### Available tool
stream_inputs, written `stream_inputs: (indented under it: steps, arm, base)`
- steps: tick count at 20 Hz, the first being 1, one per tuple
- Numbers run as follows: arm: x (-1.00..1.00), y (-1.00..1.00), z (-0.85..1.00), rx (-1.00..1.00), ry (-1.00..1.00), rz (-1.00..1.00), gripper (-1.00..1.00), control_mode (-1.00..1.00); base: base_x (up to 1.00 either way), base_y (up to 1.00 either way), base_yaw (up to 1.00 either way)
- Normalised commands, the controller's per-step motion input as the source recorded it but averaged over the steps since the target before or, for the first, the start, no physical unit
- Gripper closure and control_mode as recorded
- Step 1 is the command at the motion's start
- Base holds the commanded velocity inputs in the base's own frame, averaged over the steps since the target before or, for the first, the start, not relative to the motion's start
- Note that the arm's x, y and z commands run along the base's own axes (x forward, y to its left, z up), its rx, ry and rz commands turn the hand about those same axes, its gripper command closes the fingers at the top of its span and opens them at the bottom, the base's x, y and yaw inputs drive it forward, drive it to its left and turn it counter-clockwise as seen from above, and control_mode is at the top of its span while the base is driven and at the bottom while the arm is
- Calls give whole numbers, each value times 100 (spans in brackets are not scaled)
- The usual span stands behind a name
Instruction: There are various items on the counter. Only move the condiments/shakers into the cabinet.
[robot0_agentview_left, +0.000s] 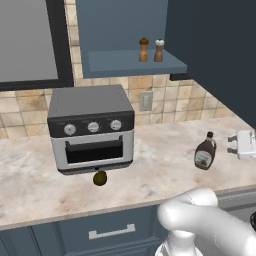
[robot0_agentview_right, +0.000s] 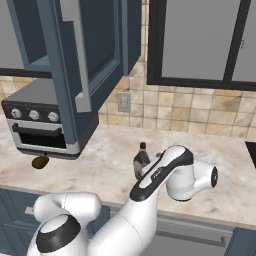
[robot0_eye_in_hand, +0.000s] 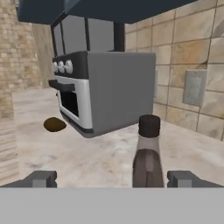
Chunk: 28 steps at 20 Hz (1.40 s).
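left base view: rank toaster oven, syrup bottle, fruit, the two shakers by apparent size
1. toaster oven
2. syrup bottle
3. Unsure: brown-topped shaker and white-topped shaker look alike, and both sit farther back on the cabinet shelf than the fruit, which looks similar in size.

Even, flat rendered light; slightly soft detail
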Motion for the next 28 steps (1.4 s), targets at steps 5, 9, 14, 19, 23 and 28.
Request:
stream_inputs:
  steps: [5,9,14,19,23,28]
  arm:
    - [23,0,-18,2,0,10,-100,-100]
    - [23,0,-24,2,0,11,-100,-100]
    - [15,0,-27,4,4,10,-100,-100]
    - [10,0,-25,3,3,9,-100,-100]
    - [13,0,-13,0,0,2,-100,-100]
    - [13,5,-1,0,0,-6,-100,-100]
  base:
    - [0,0,0]
    - [0,0,0]
    - [0,0,0]
    - [0,0,0]
    - [0,0,0]
    - [0,0,0]
